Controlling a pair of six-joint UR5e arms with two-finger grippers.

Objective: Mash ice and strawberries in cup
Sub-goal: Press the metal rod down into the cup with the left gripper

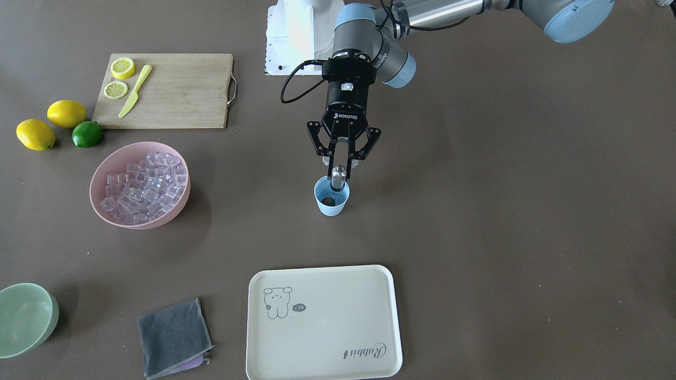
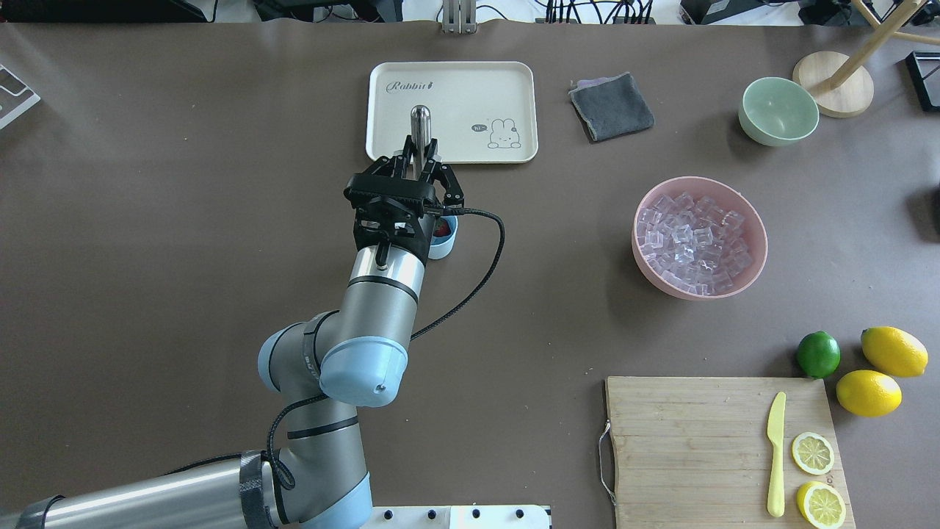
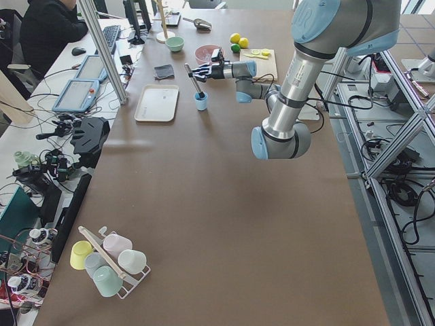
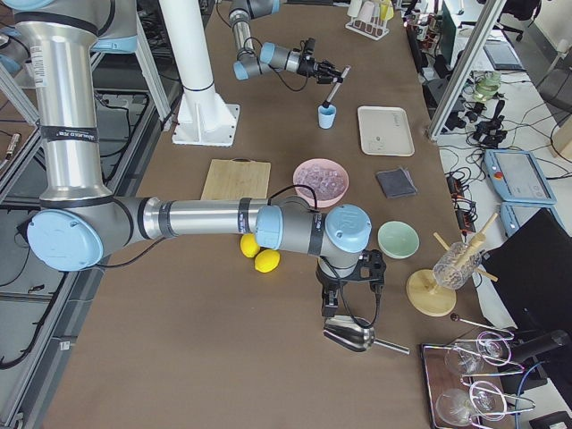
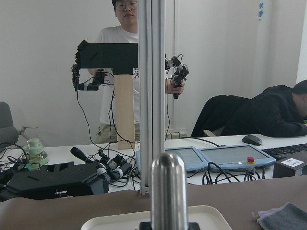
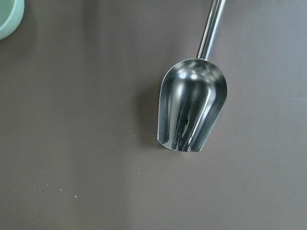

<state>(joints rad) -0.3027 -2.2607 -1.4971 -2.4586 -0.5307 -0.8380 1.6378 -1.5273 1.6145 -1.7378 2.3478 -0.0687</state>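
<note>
Clamps a metal muddler (image 1: 338, 177) in the left gripper (image 1: 342, 158), both fingers pressed shut against the shaft. Holds it tilted, domed top leaning toward the cream tray (image 2: 455, 88), lower end down inside the cup (image 1: 331, 205). Points the gripper roughly level, out across the table away from the base, well above the cup. Stacks the wrist joints right behind the gripper, then sends the long silver link off toward the robot's left, elbow raised high over the table in the left side view. Looks out level through the left wrist camera, muddler top in the foreground, people beyond the table.

Stands the cup upright on bare table between the tray and the robot's base. Shows one strawberry (image 1: 328, 201) at the cup's bottom, beside the muddler's tip. Cannot tell of any ice inside the cup. Finds the ice (image 1: 145, 187) heaped in the pink bowl (image 1: 163, 216), well apart from the cup, on the robot's right.

Hangs the right gripper (image 4: 332, 306) pointing down over a metal scoop (image 6: 192, 112) lying on the table near the pale green bowl (image 4: 398, 239). Keeps that gripper spread wide open: no fingers in the wrist view.
</note>
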